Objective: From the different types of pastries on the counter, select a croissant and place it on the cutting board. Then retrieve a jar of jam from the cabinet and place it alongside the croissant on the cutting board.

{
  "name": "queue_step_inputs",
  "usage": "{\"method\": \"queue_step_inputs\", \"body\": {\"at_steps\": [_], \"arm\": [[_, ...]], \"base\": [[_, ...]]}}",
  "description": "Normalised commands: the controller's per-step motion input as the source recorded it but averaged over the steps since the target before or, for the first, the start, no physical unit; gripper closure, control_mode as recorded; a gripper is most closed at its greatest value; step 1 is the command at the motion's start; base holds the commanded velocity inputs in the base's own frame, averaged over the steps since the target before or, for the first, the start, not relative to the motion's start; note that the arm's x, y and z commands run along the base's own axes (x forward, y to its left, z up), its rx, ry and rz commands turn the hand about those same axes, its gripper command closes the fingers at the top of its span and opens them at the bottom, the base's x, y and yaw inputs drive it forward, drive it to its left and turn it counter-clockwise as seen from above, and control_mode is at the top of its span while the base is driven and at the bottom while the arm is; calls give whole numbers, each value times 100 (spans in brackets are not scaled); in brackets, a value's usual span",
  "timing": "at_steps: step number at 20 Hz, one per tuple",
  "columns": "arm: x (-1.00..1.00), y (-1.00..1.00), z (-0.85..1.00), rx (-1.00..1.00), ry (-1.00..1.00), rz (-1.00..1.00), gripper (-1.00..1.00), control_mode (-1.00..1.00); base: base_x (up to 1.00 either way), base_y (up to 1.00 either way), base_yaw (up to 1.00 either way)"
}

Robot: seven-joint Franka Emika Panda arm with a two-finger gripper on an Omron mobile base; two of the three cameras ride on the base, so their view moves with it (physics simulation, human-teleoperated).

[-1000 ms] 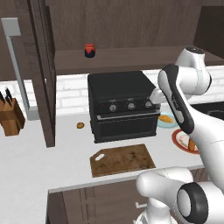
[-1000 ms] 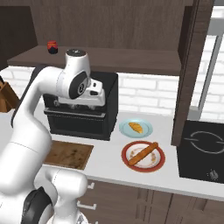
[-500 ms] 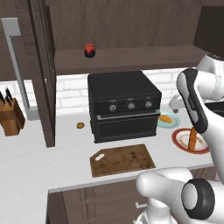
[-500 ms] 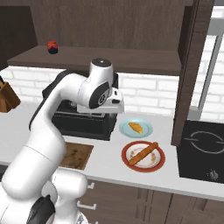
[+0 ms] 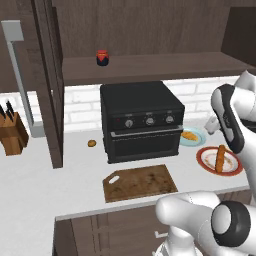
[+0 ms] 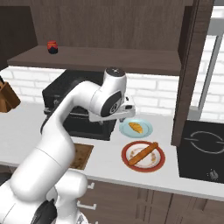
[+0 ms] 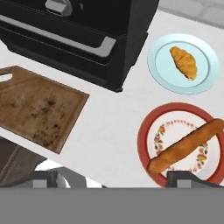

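One croissant (image 7: 184,62) beyond gripper (image 7: 113,179).

In the left base view the arm covers the right rim of the red plate (image 5: 206,161). In the right base view the arm hides most of the cutting board (image 6: 82,155) (one corner shows). In the hand view the board's left end and the oven (image 7: 87,30) top are cropped.

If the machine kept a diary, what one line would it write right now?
gripper: open, empty, above counter | croissant: on pale blue plate | cutting board: bare | jar of jam: on cabinet shelf
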Motion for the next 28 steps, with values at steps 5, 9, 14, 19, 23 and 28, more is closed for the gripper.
{"method": "queue_step_inputs", "body": {"at_steps": [5, 9, 14, 19, 23, 28], "arm": [[0, -9, -40, -6, -10, 3, -100, -100], [4, -11, -29, 0, -7, 3, -100, -100], [20, -14, -17, 0, -3, 2, -100, -100], [27, -5, -2, 0, 0, 0, -100, -100], [41, -6, -9, 0, 0, 0, -100, -100], [24, -25, -21, 0, 0, 0, -100, -100]], "base": [[0, 0, 0], [0, 0, 0], [0, 0, 0], [0, 0, 0], [0, 0, 0], [0, 0, 0]]}}
